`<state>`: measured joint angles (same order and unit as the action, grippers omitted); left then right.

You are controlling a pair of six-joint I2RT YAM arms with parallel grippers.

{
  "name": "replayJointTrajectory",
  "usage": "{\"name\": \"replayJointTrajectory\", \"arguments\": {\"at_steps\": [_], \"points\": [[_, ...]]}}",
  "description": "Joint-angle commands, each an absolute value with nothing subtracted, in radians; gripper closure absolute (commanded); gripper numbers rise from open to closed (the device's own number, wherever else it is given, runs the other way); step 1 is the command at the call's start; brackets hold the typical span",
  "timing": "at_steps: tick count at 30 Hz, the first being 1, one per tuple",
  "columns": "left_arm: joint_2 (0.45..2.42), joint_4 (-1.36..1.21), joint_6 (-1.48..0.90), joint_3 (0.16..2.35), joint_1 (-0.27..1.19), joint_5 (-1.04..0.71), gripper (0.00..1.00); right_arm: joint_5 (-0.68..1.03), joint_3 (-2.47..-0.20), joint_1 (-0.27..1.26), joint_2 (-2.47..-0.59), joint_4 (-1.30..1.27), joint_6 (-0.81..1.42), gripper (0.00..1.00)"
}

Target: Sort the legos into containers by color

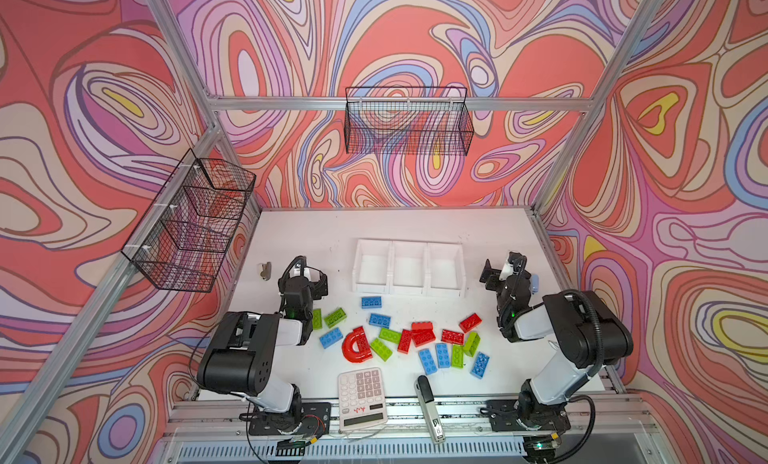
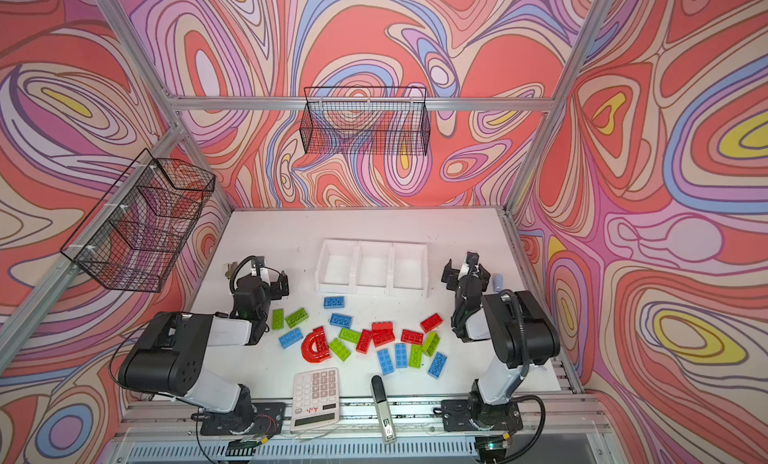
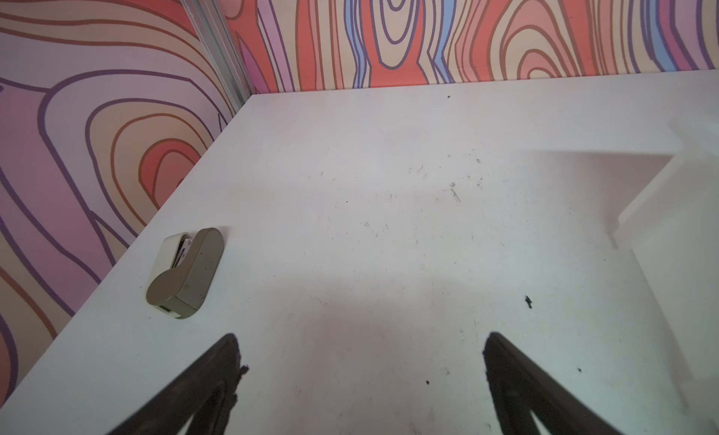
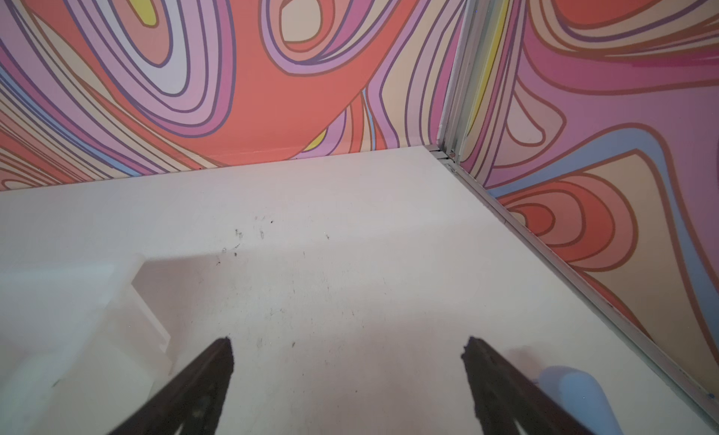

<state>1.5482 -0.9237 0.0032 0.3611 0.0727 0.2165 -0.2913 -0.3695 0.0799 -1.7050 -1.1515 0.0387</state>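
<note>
Red, blue and lime green legos lie scattered across the middle of the table in both top views. Among them are a red arch point(image 1: 355, 345), a blue brick point(image 1: 371, 302), a green brick point(image 1: 335, 317) and a red brick point(image 1: 470, 322). Behind them stand the three joined white containers point(image 1: 390, 269) point(image 2: 356, 266), showing only white inside. My left gripper point(image 1: 313, 277) point(image 3: 362, 337) hovers open left of the containers, over bare table. On their right, my right gripper point(image 1: 494, 275) point(image 4: 348, 339) is also open and holds nothing. Each wrist view catches a container corner point(image 3: 661, 203) point(image 4: 78, 297).
A white-pink calculator point(image 1: 363, 395) and a black-grey stapler point(image 1: 428, 408) lie at the front edge. A small beige stapler point(image 1: 265, 270) point(image 3: 186, 271) sits left of my left gripper. A pale blue object point(image 1: 535, 284) point(image 4: 576, 390) lies by my right gripper. Wire baskets point(image 1: 409, 125) point(image 1: 191, 225) hang on the walls.
</note>
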Motion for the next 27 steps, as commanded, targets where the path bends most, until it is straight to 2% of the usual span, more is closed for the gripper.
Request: {"name": "replayJointTrajectory", "arguments": {"at_steps": [1, 27], "points": [[1.549, -0.936, -0.002, 0.362, 0.069, 0.211, 0.0, -0.29, -0.379, 0.08, -1.712, -1.158, 0.036, 0.02], [1.551, -0.927, -0.004, 0.368, 0.069, 0.206, 0.0, -0.285, -0.38, 0.08, -1.713, -1.151, 0.038, 0.02]]}}
